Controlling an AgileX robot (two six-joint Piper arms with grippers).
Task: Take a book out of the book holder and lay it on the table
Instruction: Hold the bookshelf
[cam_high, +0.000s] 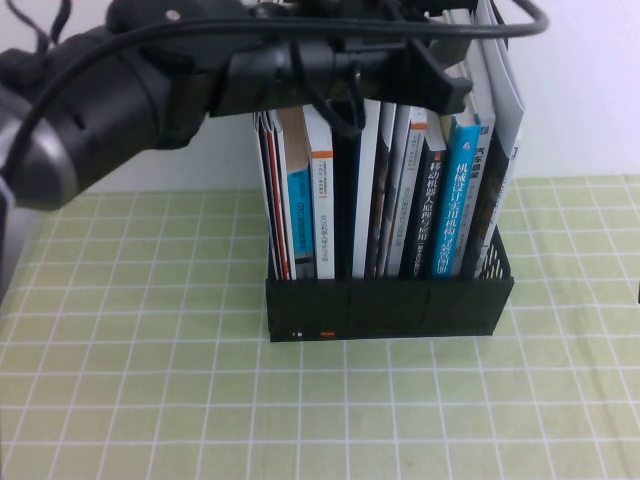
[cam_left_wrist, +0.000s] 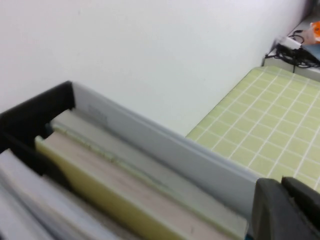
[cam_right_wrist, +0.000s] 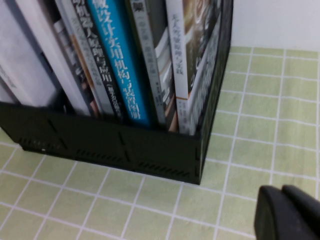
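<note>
The black book holder (cam_high: 390, 308) stands on the green gridded table (cam_high: 130, 380), packed with upright books. A tall thin white book (cam_high: 500, 85) leans at its right end; its pale top edge (cam_left_wrist: 165, 150) shows in the left wrist view. My left gripper (cam_high: 448, 88) reaches over the book tops near that end. Its black fingers (cam_left_wrist: 272, 212) are pressed together beside the book's edge, and nothing shows between them. My right gripper (cam_right_wrist: 290, 212) is shut and empty, well above the table to the right of the holder (cam_right_wrist: 115, 142).
A bright blue-spined book (cam_high: 458, 190) and several other books fill the holder. A white wall stands just behind it. Cables and an orange item (cam_left_wrist: 305, 40) lie beyond the table's right edge. Open table (cam_high: 320, 420) lies in front of the holder.
</note>
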